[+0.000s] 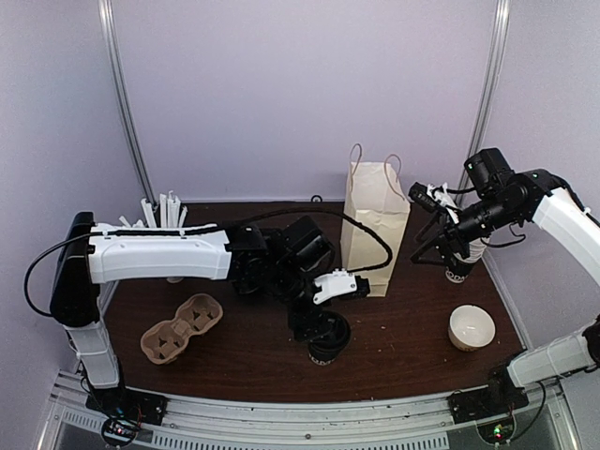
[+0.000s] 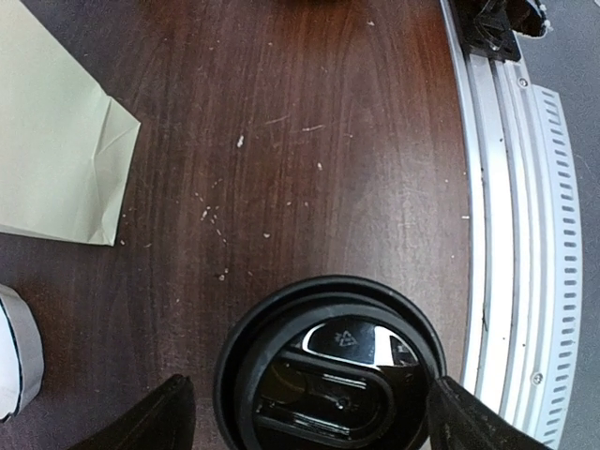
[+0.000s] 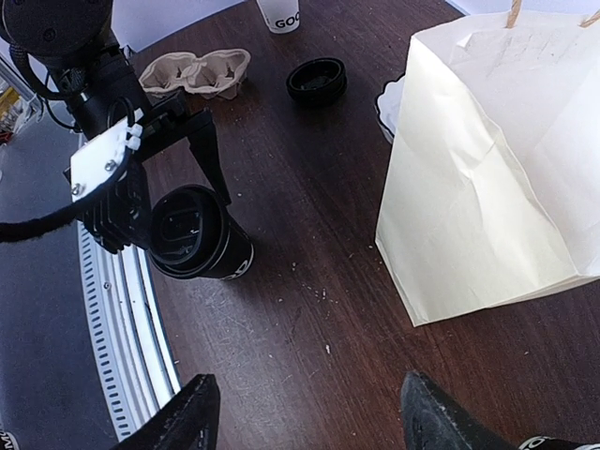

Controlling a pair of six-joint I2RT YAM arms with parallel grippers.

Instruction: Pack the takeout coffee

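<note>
While the left gripper (image 2: 314, 417) holds its jaws open astride it, the black-lidded takeout coffee (image 2: 330, 373) stands upright, near-left of the paper bag (image 1: 375, 230). The right gripper (image 3: 314, 412) hangs open, holding nothing.

Black-lidded takeout coffee (image 1: 328, 339), upright on table (image 1: 412, 364), near front edge

The left arm (image 1: 159, 253) stretches low across from its base, wrist bent, left gripper (image 1: 326, 330) tilted downward with fingers spread wide. The right arm (image 1: 562, 220) is held high at the far side, right gripper (image 3: 305, 417) angled downward, jaws parted.
</note>
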